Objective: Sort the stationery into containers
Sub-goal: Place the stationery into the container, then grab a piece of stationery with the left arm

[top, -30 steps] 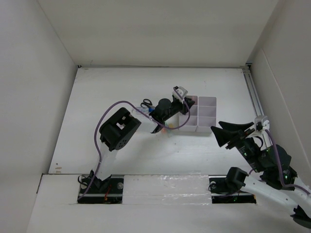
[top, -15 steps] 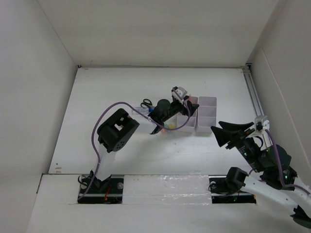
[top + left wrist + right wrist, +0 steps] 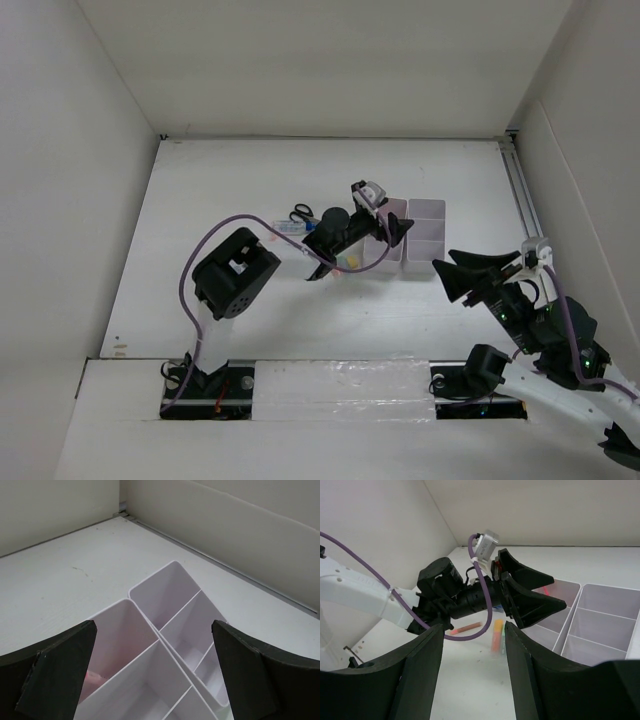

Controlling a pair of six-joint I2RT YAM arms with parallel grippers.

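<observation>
Left gripper (image 3: pixel 394 222) stands wide open above the organiser (image 3: pixel 170 587). A pinkish item (image 3: pixel 92 677), probably a pen, lies in one cell. Lift straight up, clear of the walls. Right gripper (image 3: pixel 474 626) hangs part-open, empty.

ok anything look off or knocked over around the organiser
Nothing stands out. The organiser stands upright and intact, and the orange highlighter and a pen lie flat beside it, just unsorted.
</observation>
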